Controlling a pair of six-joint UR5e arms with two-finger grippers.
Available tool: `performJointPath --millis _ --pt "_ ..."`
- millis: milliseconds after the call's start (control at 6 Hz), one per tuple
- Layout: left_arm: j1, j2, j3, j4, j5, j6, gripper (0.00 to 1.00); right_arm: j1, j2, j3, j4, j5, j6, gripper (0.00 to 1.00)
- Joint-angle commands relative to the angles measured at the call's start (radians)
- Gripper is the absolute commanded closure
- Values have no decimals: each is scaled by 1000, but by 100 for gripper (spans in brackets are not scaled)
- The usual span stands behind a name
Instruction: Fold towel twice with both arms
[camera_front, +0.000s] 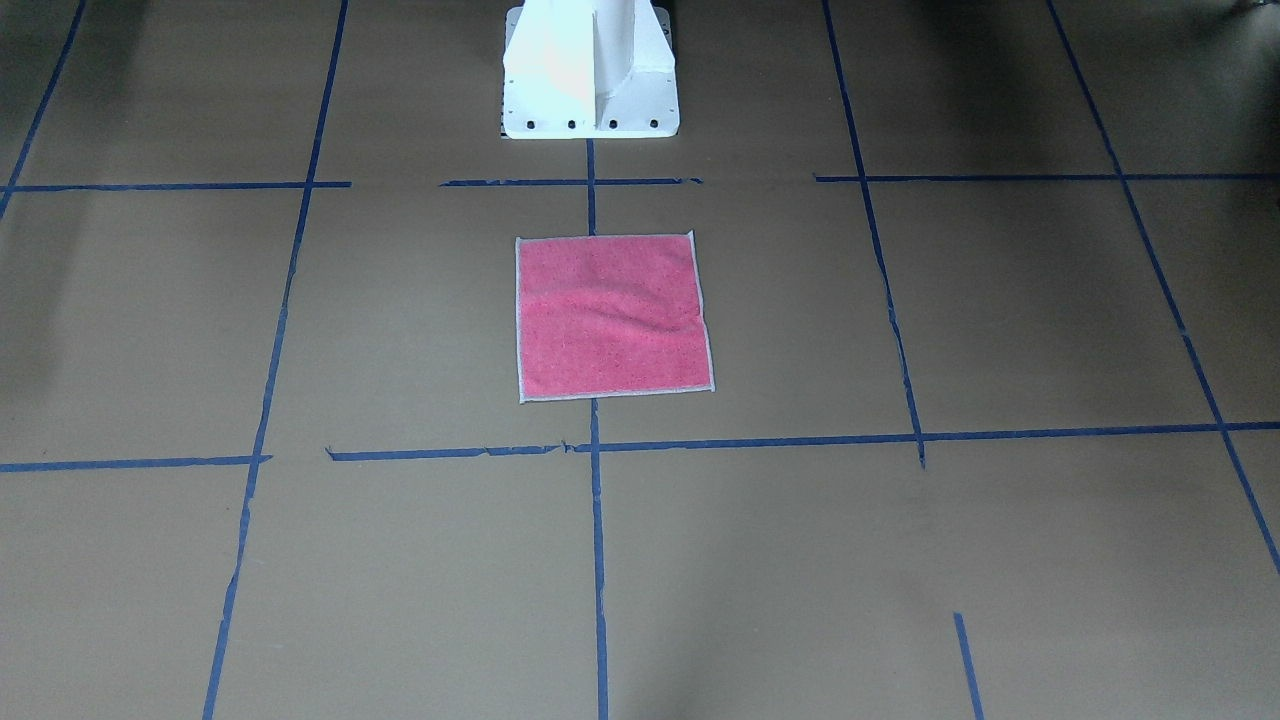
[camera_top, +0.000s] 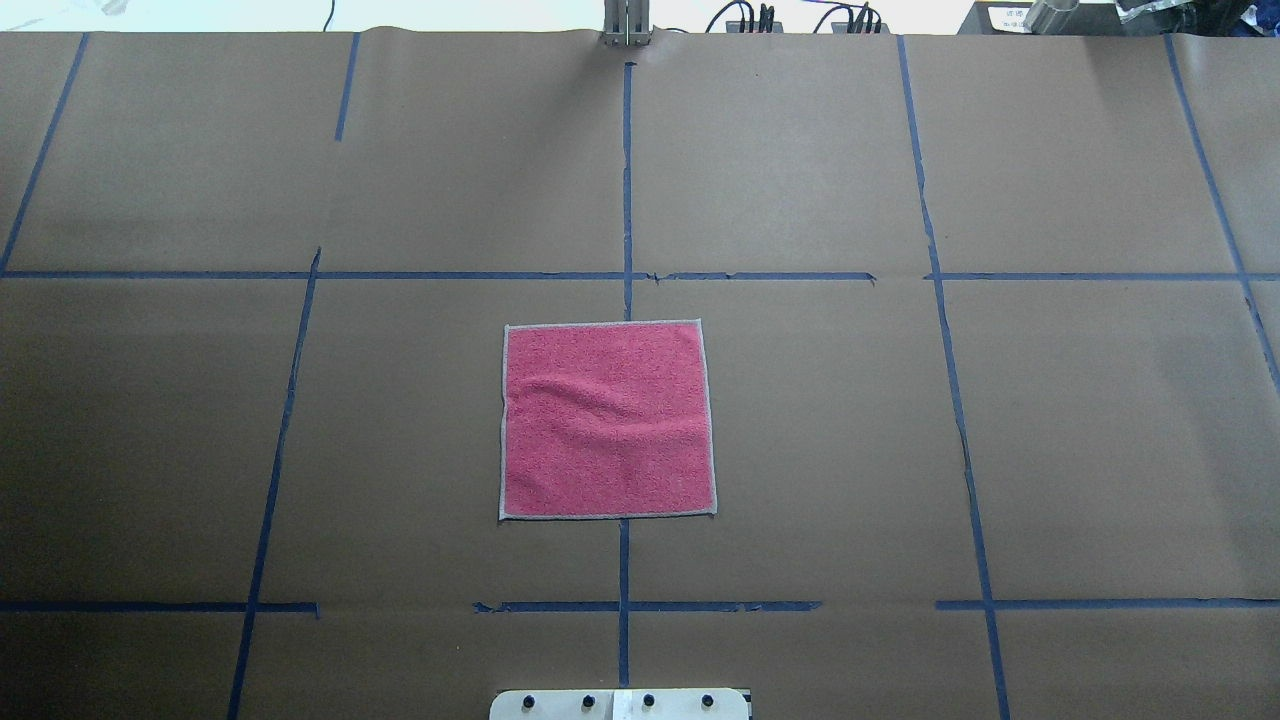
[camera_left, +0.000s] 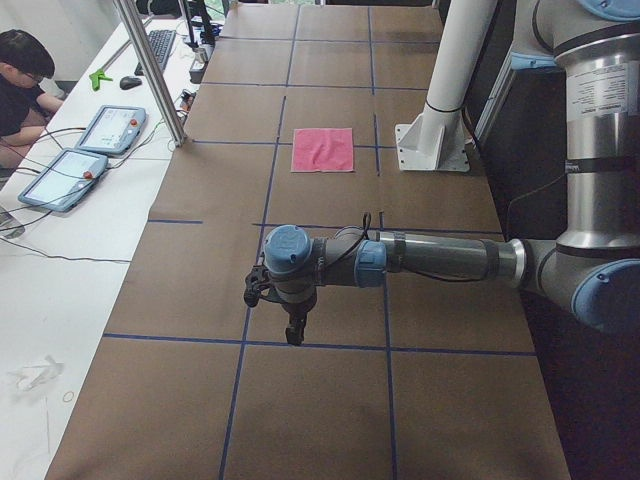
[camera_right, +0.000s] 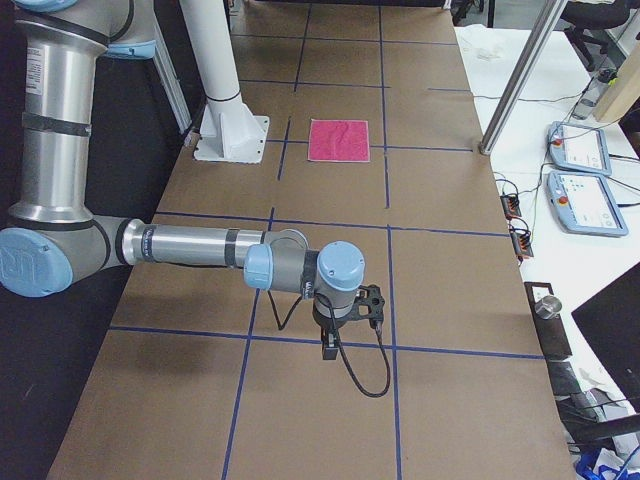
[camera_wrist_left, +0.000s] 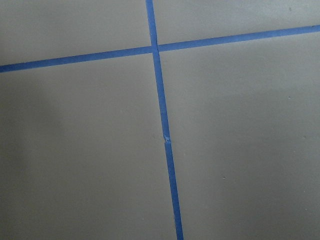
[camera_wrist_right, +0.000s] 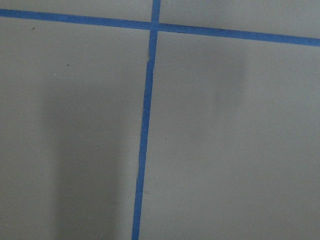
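The towel (camera_top: 607, 420) lies flat and unfolded, pink face up, with a pale stitched edge and a soft wrinkle across its middle. It sits in the middle of the table, also in the front-facing view (camera_front: 612, 317), the left view (camera_left: 323, 150) and the right view (camera_right: 339, 140). My left gripper (camera_left: 293, 335) hangs over the table far out at my left end, well away from the towel. My right gripper (camera_right: 329, 350) hangs far out at my right end. Both show only in the side views, so I cannot tell if they are open or shut. Both wrist views show only bare table and tape.
Brown paper with blue tape grid lines (camera_top: 625, 190) covers the table. The white pedestal base (camera_front: 590, 70) stands just behind the towel. An operator (camera_left: 22, 80) sits beside the table's far side with tablets (camera_left: 108, 128). A metal post (camera_left: 150, 70) stands there too.
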Motion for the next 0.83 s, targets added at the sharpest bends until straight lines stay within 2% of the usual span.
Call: performJointPath --millis 0,167,333,500,667 --pt "32 -7 -9 -6 3 -2 0 -1 12 1 0 0 2 0" --pt "34 -4 -15 -5 3 -2 0 -2 30 8 0 9 2 0" --pt "40 -10 -21 -14 -2 -6 0 -5 32 58 0 43 11 0" --pt "39 -75 -21 -15 -2 -2 0 -30 37 129 0 60 102 0" --pt "43 -188 6 -37 0 -2 0 -104 59 207 2 78 264 0"
